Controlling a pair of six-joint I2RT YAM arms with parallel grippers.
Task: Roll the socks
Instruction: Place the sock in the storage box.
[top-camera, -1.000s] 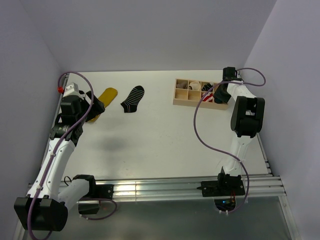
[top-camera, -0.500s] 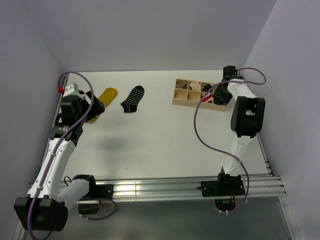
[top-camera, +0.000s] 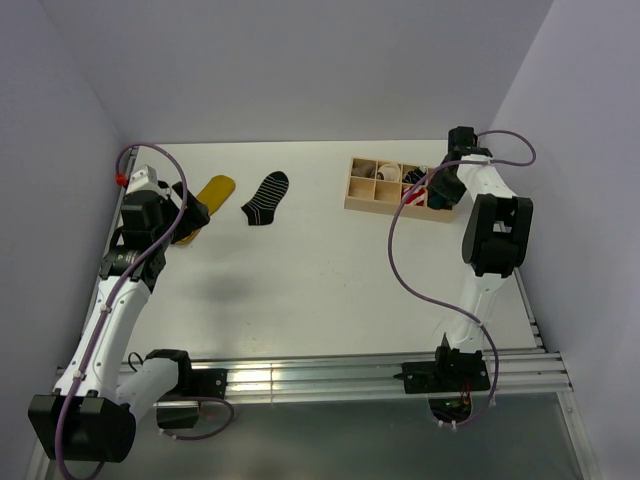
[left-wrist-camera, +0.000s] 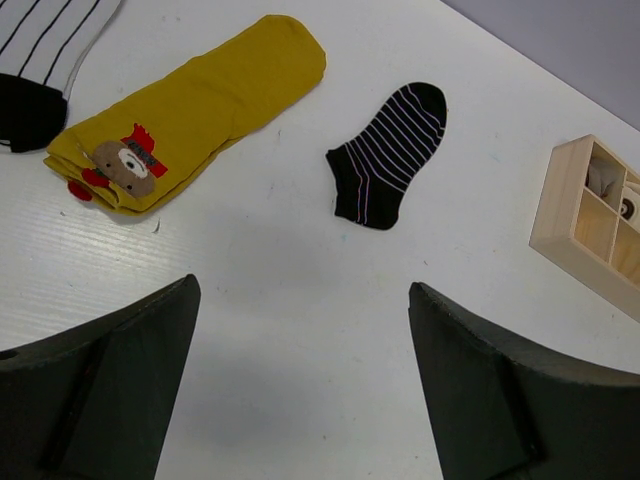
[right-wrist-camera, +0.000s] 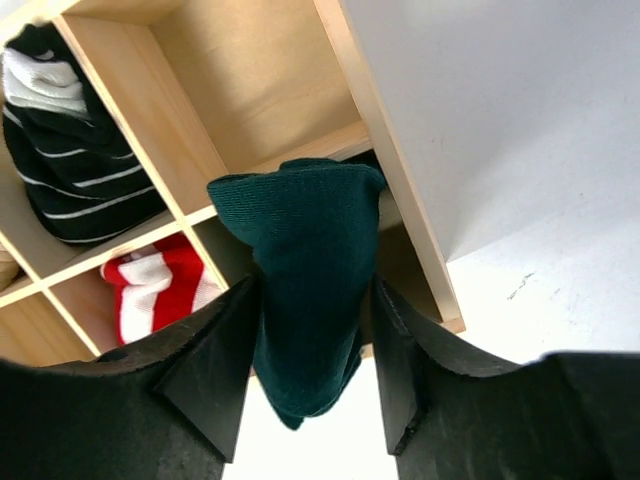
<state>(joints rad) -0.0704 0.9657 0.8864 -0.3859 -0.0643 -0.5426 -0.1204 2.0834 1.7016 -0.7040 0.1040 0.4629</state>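
Right wrist: right fingers (right-wrist-camera: 315, 290) are partly closed with a pad against each side of the dark green sock (right-wrist-camera: 310, 230). That sock is rolled. Its far end sits at the lip of the end compartment of the wooden box (right-wrist-camera: 400, 190), and its near end hangs out toward the camera. It reads as gripped, not yet let go. In the next compartments there is a red-and-white striped roll (right-wrist-camera: 160, 290) and beyond it a black roll with white stripes (right-wrist-camera: 70, 170), so at least 2 are stowed.

Left wrist: left fingers (left-wrist-camera: 300, 290) are spread wide with nothing between them, hovering over bare desk (left-wrist-camera: 480, 130). Further out lies a yellow sock (left-wrist-camera: 200, 100) with a bear figure, flat and unrolled. A black sock with thin stripes (left-wrist-camera: 390, 155) lies flat just beside it, not touching. A white striped sock (left-wrist-camera: 50, 40) with a black end is cut off at the frame corner. The box is well apart, on the far right.

Top external, versus 1 s ago: the only change is that the right wrist has crept slightly further back over the right end of the box. The left arm hasn't moved, and the socks on the desk lie in the same spots.

My read: the green roll is at the drop-off step. The right arm needs to release so the roll seats in its compartment, then back out without dragging it. The risk is that the roll snags on the divider and flops out onto the desk. At least 2 flat socks remain, so the task looks roughly mid-way.
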